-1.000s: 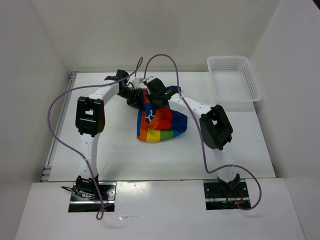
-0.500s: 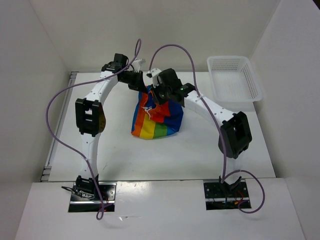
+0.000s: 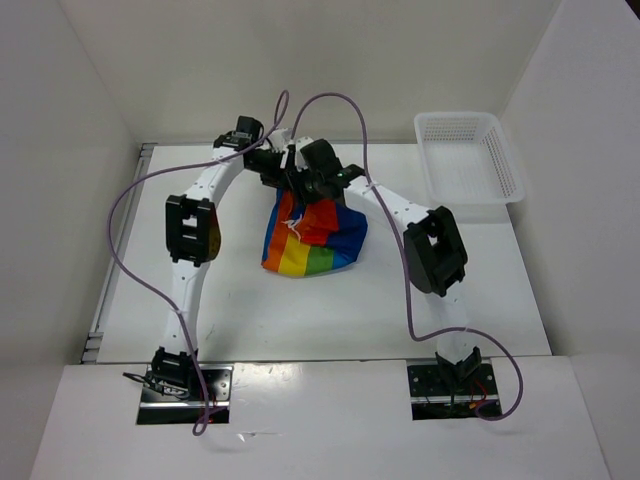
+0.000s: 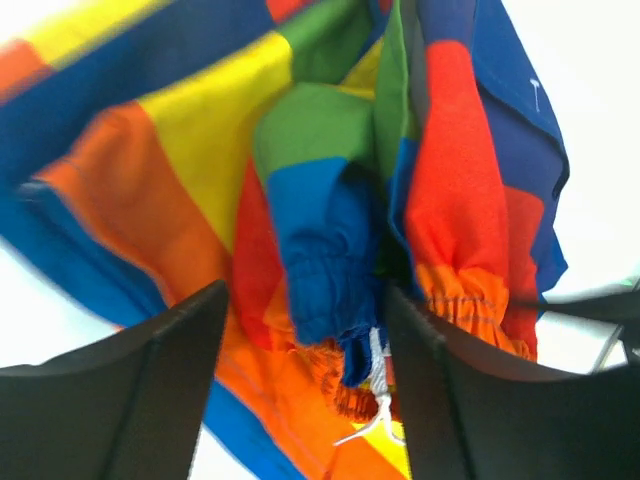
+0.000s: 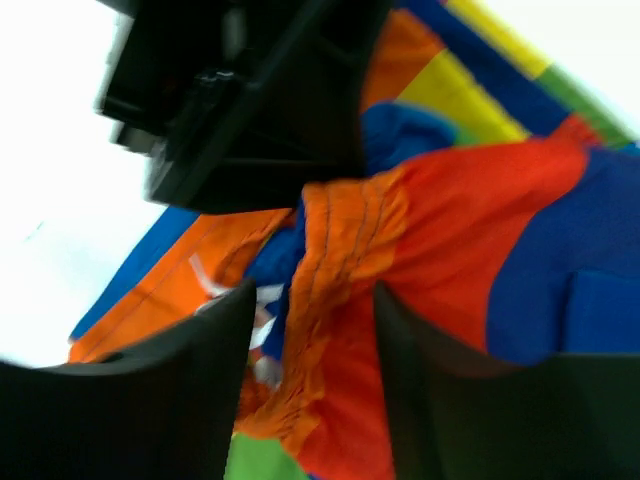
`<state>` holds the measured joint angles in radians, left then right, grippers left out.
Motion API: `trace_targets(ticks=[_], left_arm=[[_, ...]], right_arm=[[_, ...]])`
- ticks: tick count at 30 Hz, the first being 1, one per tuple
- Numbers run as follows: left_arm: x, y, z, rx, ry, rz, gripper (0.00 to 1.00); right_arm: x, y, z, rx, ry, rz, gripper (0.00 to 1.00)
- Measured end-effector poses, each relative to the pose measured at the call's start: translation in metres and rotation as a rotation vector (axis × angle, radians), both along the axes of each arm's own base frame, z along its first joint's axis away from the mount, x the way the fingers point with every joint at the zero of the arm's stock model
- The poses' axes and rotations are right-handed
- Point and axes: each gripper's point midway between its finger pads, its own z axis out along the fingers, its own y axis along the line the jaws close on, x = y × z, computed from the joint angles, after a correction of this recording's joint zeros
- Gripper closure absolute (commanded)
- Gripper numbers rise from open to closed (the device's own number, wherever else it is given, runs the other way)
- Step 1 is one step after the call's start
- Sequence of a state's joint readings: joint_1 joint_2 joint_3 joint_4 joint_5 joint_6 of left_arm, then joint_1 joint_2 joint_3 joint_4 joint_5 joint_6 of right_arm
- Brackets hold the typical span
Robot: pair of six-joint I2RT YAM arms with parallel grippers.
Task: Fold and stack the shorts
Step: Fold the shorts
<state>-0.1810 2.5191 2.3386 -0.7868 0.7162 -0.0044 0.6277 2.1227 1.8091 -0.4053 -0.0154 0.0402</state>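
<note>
Now the left gripper and right gripper have drawn together at the table's 12 o'clock, each opening at the bunched waistband. The shorts lie bunched on the table, not yet folded.

No text, label, brand or number I can read in any of my views. Only candidate is a tiny white mark on a blue panel of the shorts in my left wrist view. It is too small to tell if it's lettering.
</note>
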Motion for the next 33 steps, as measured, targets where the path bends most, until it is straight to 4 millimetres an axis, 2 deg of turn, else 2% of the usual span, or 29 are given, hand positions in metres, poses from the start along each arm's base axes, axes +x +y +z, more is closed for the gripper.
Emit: trace_targets(ticks=[1, 4, 5, 9, 12, 14, 15, 17, 18, 20, 22, 24, 27, 28, 30, 33], left_arm=[[0.003, 0.002, 0.003, 0.002, -0.01, 0.007, 0.19], [0.009, 0.017, 0.019, 0.006, -0.043, 0.037, 0.18], [0.011, 0.024, 0.028, 0.008, -0.059, 0.053, 0.18], [0.0, 0.053, 0.07, 0.022, -0.107, 0.11, 0.18], [-0.025, 0.062, 0.107, 0.028, -0.143, 0.128, 0.17], [-0.045, 0.052, 0.12, 0.027, -0.157, 0.105, 0.15], [-0.059, 0.04, 0.121, 0.027, -0.148, 0.078, 0.09], [-0.083, 0.011, 0.109, 0.03, -0.114, 0.008, 0.0], [-0.093, -0.001, 0.099, 0.035, -0.092, -0.024, 0.0], [-0.113, -0.026, 0.07, 0.059, -0.032, -0.082, 0.0], [-0.125, -0.039, 0.042, 0.097, 0.015, -0.114, 0.0], [-0.127, -0.043, 0.018, 0.135, 0.034, -0.119, 0.0], [-0.117, -0.037, 0.0, 0.174, 0.031, -0.091, 0.0], [-0.112, -0.034, -0.003, 0.185, 0.019, -0.078, 0.04], [-0.102, -0.031, -0.01, 0.198, 0.004, -0.059, 0.09], [-0.093, -0.028, -0.019, 0.205, 0.003, -0.044, 0.34]], right_arm=[[0.005, 0.0, 0.002, -0.003, -0.014, -0.015, 0.3], [0.014, 0.001, 0.016, 0.0, -0.053, -0.028, 0.18], [0.017, 0.003, 0.023, 0.008, -0.069, -0.027, 0.11], [0.018, 0.006, 0.057, 0.042, -0.122, -0.003, 0.04], [0.008, -0.006, 0.088, 0.063, -0.16, 0.004, 0.04], [-0.001, -0.027, 0.106, 0.074, -0.179, -0.011, 0.04], [-0.005, -0.042, 0.116, 0.079, -0.187, -0.03, 0.04], [-0.009, -0.08, 0.126, 0.09, -0.193, -0.084, 0.04], [-0.009, -0.1, 0.126, 0.091, -0.189, -0.116, 0.04], [-0.013, -0.135, 0.114, 0.079, -0.161, -0.177, 0.04], [-0.024, -0.156, 0.083, 0.051, -0.092, -0.201, 0.04], [-0.045, -0.155, 0.045, 0.031, 0.005, -0.167, 0.04], [-0.085, -0.151, -0.009, 0.002, 0.156, -0.107, 0.04], [-0.096, -0.151, -0.021, -0.005, 0.197, -0.094, 0.04], [-0.114, -0.152, -0.04, -0.015, 0.26, -0.075, 0.05], [-0.121, -0.15, -0.046, -0.018, 0.275, -0.065, 0.06]])
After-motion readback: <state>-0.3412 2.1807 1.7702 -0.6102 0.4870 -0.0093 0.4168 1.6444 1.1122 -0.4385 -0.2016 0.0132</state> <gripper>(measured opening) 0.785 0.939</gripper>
